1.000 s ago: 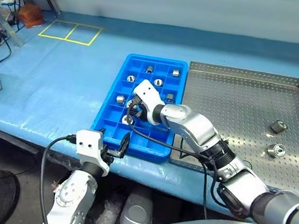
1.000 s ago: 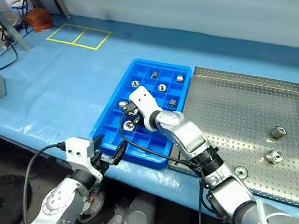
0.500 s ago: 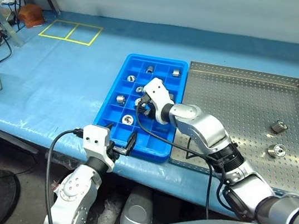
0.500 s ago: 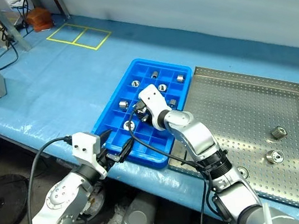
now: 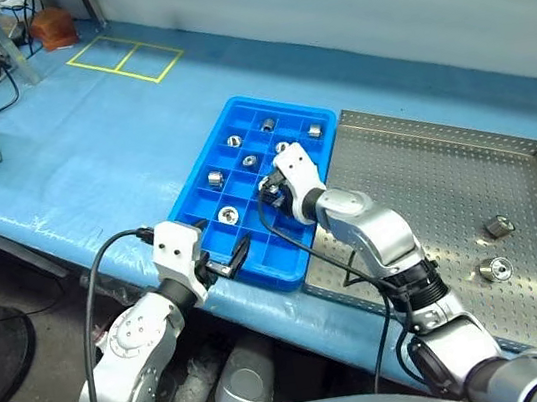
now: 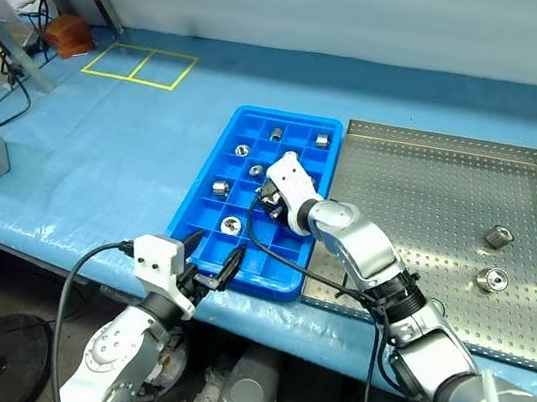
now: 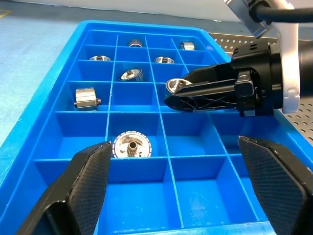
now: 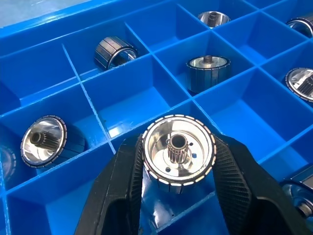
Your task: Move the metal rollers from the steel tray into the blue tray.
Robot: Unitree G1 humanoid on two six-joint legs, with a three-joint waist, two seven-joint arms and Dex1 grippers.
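From the head camera, a blue-covered surface carries the blue tray of square compartments, with the steel tray of perforated metal just beside it on the robot's right. The right gripper hangs over the middle of the blue tray, hiding the compartments beneath it. Several metal rollers sit in separate compartments, and three more remain on the steel tray, one of them partly hidden by the right arm. The steel tray's near edge is partly hidden behind the right arm. The left gripper hovers at the blue tray's near rim.

From the left wrist, that gripper's jaws stand wide apart with nothing between them — the blue tray lies open ahead, its nearest row cut off.

From the right wrist, the jaws are clamped on one roller, held above a compartment wall; which compartment lies directly under it is hard to tell.
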